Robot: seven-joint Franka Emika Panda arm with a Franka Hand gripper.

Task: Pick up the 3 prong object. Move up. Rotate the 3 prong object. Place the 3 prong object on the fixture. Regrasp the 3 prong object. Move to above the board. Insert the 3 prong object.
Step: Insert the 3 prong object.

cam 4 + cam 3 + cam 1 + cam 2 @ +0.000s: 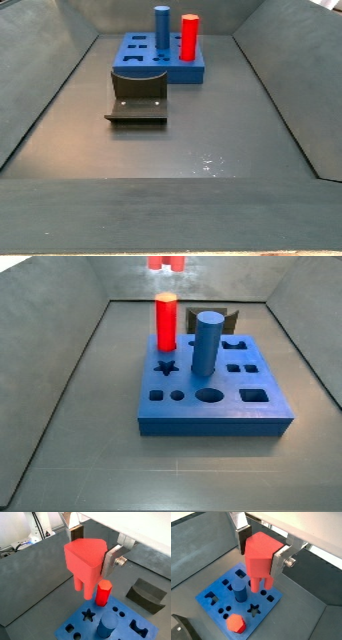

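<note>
The tool [90, 559] hangs high above the board [133, 634], its flat silver fingers [111, 559] clamped on the 3 prong object [85, 559], a salmon-red piece with a broad body. In both wrist views the prongs of the piece point down toward the board's top face, well clear of it. In a wrist view the tool [261, 552] grips the piece [260, 559] by its upper body, one silver finger [283, 560] pressed flat against its side, the prongs hanging over the board [218, 592]. In a side view only the prong tips [164, 264] show at the upper edge, above the far end of the board [214, 416]; the tool itself is out of that picture.

On the board stand a tall red peg [166, 322] and a tall blue peg [206, 344], upright and close together, the red one nearer the star cutout [166, 368]. In a wrist view the red peg [103, 593] rises just below the prongs.

The fixture [138, 98], a dark bracket, rests on the grey bench [201, 150] just beside one end of the board [140, 62], empty.
</note>
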